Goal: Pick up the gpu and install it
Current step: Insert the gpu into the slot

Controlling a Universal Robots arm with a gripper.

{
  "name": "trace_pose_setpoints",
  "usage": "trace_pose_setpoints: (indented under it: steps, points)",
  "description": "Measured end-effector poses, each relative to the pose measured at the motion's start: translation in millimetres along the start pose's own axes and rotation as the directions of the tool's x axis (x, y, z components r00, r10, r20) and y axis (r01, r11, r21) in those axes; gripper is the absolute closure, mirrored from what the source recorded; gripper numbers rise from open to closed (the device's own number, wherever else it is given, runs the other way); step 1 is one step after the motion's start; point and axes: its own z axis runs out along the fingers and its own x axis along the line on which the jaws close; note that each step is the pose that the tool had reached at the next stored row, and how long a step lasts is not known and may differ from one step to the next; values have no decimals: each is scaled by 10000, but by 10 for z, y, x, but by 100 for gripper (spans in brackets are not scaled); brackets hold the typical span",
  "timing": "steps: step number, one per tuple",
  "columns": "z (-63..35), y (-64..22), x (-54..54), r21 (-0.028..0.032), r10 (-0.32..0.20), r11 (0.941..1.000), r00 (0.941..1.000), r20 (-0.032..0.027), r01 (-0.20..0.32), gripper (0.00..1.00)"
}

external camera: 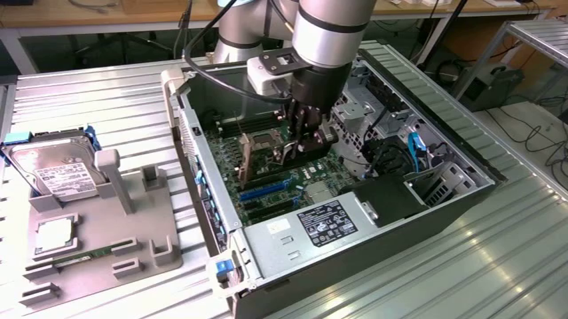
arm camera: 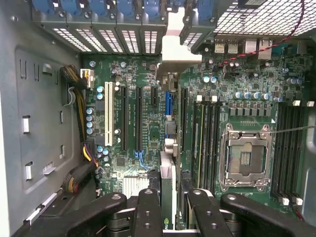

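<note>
Gpu (arm camera: 167, 195) sits edge-on between our gripper (arm camera: 170, 210) fingers, held upright over the motherboard (arm camera: 148, 133) inside the open computer case (external camera: 461, 199). The jaws stand partly closed, pinching the card's thin faces near its upper edge; we see the silver end bracket (arm camera: 173, 59) reaching toward the case's rear slot covers. Relative to the motherboard, the card hangs just above the expansion slots, in line with the blue slot (arm camera: 168, 104), beside the empty CPU socket (arm camera: 245, 155).

We judge the card light and stiff, yet fragile (bare solder and small parts on both faces). A grip across the flat faces near the top edge looks right to us, well away from the gold edge contacts. We think smooth board surfaces could slip under sideways load, so the squeeze must stay firm and square.

Outside the case, the hard drive (external camera: 55, 171) rests in its grey holder (external camera: 124, 232).
</note>
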Motion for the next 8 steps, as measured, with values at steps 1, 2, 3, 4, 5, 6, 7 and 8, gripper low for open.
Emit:
trace_pose_setpoints:
  steps: [1,2,3,4,5,6,7,8]
  points:
    - [1,2,0,0,0,10000,10000,0,0,74]
    - [2,4,0,0,0,10000,10000,0,0,74]
    - [2,6,0,0,1,10000,10000,0,-1,74]
    - [3,8,0,0,0,10000,10000,0,0,74]
    - [4,10,0,0,0,10000,10000,0,0,74]
    - [4,12,0,0,1,10000,10000,0,-1,74]
    - [5,14,0,0,1,10000,10000,0,-1,74]
    - [6,17,0,0,1,10000,10000,0,-1,74]
